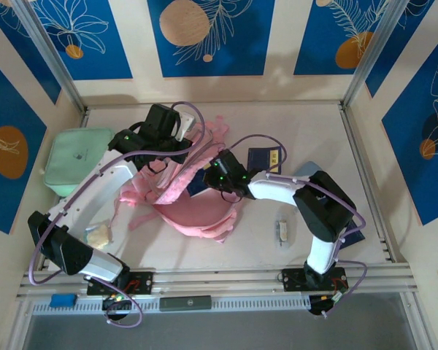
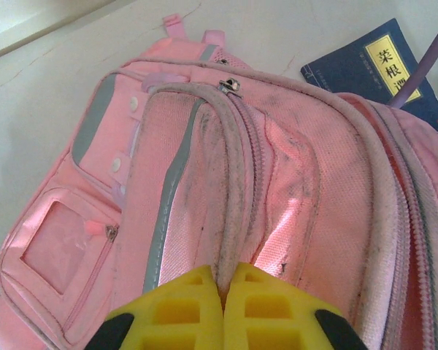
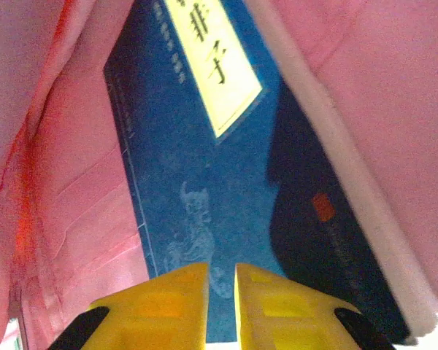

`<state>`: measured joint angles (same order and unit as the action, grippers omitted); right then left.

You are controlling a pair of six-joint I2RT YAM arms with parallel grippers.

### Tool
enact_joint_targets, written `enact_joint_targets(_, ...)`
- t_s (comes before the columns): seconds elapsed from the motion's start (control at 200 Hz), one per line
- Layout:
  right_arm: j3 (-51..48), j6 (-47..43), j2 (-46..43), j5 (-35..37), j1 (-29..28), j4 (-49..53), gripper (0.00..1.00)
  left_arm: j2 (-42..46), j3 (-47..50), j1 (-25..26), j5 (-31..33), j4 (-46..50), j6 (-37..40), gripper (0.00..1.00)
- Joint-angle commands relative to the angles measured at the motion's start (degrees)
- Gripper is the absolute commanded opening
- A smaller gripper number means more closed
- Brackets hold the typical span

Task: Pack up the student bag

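The limp student bag seemed best held by its piped rim, pinched at six o'clock by the left gripper, while the right gripper was part open and empty over a blue book.

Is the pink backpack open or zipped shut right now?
Open: a blue book sits between parted pink walls of the student bag.

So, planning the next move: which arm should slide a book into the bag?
Right. The right gripper is empty, in front of a book inside the bag; the left gripper is busy pinching the bag's rim.
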<state>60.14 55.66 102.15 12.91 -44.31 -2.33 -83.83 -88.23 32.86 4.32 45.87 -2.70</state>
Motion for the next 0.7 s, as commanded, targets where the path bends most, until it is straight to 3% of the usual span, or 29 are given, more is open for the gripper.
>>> enact_joint_targets(0.0,-2.79,-3.07,-5.66,-2.18,-0.52,-2.59,0.18,0.69,-1.36,-1.12,0.70,-2.86,0.02,0.00)
enact_joint_targets(0.17,-8.10,-6.99,-17.14,-4.80,-0.16,3.36,0.22,0.76,1.42,-1.16,-0.75,-3.92,-1.45,0.00)
enact_joint_targets(0.35,-10.90,-8.70,-29.53,-5.93,3.45,19.62,0.28,1.64,8.01,-1.11,-2.77,-6.20,-3.80,0.00)
enact_joint_targets(0.52,-13.17,-8.46,-36.74,-8.34,12.74,34.57,0.36,2.18,17.43,-1.06,-5.57,-11.03,-7.75,0.00)
enact_joint_targets(0.695,-14.52,-10.12,-36.38,-12.74,22.13,41.62,0.43,2.50,24.28,-1.07,-5.14,-12.82,-11.10,0.00)
